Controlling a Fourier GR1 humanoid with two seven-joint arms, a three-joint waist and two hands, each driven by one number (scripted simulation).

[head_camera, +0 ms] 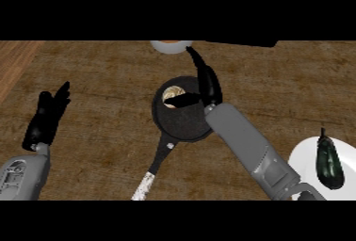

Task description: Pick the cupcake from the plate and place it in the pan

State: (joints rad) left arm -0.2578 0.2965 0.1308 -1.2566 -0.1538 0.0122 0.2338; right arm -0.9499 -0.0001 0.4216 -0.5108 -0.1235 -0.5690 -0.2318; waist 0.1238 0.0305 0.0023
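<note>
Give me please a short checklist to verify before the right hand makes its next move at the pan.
1. Cupcake inside the pan: ok, it sits in the far part.
2. Right hand clear of the cupcake: not ok, the thumb lies across it.
3. Fingers released: cannot tell; they look straight, but contact is hidden.
4. Cupcake upright: cannot tell, partly covered.
5. Left hand out of the way: ok, resting open at the left.
6. Plate at the right: holds only a dark vegetable, ok.

counter (97,117): open left of pan (182,123) | right forearm (250,150) crosses pan's right
</note>
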